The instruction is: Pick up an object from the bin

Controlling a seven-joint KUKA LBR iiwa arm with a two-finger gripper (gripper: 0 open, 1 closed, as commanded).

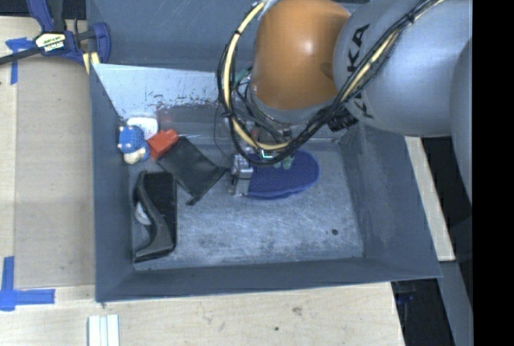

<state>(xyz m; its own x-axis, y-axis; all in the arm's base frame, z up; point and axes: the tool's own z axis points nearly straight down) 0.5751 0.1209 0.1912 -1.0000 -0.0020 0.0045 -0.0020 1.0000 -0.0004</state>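
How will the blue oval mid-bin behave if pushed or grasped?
The blue oval lies flat on the bin floor, so it probably won't roll or tip. A push would likely just slide it. Its low edge may be hard to grip.
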